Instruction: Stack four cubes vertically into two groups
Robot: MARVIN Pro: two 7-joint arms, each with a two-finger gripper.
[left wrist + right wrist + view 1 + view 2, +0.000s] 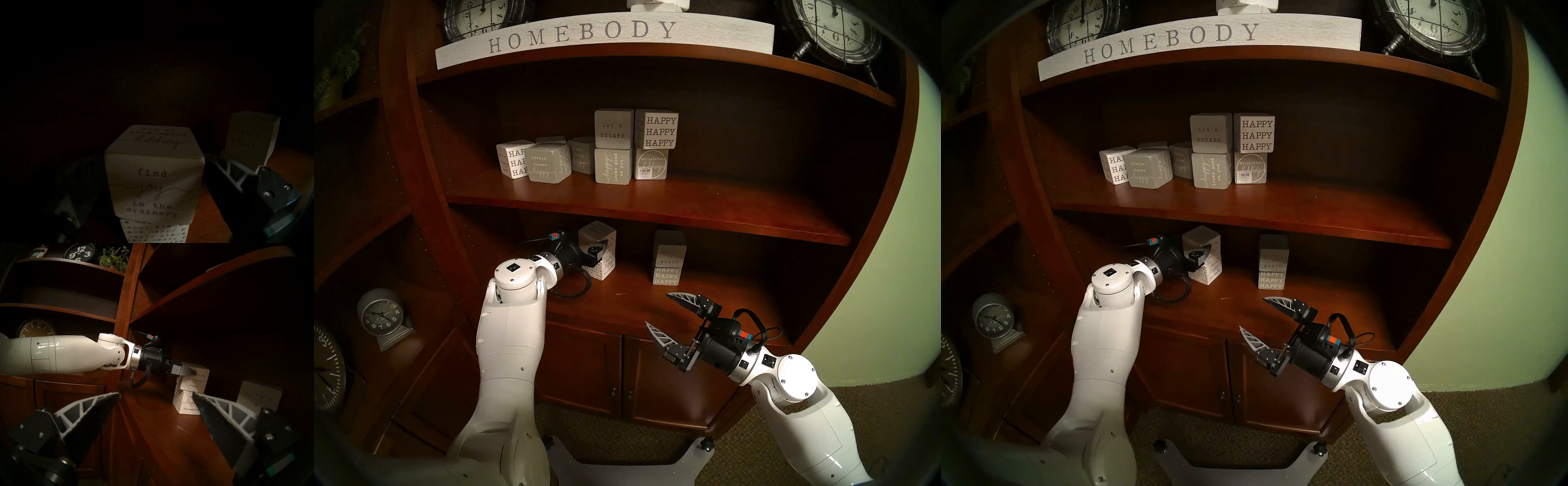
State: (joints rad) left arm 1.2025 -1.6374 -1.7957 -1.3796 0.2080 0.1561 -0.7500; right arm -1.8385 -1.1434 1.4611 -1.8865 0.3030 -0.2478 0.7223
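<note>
Two stacks stand on the lower shelf (633, 295). At left, an upper white cube (597, 234) with small black lettering rests, slightly turned, on a lower white cube (602, 269). My left gripper (598, 246) is open, a finger on either side of the upper white cube (153, 178). Its near finger (186, 370) lies along that cube's face; the far finger is hidden. At right, a grey "BEACH" cube (669, 247) sits on a grey "HAPPY HAPPY HAPPY" cube (667, 275). My right gripper (658, 309) hangs open and empty in front of the grey stack.
The middle shelf board (653, 210) hangs close over both stacks. Several other lettered cubes (548, 163) stand on it, among them a "let's ESCAPE" cube (614, 129). A HOMEBODY sign (585, 34) and clocks (836, 30) are on top; cabinet doors (619, 373) lie below.
</note>
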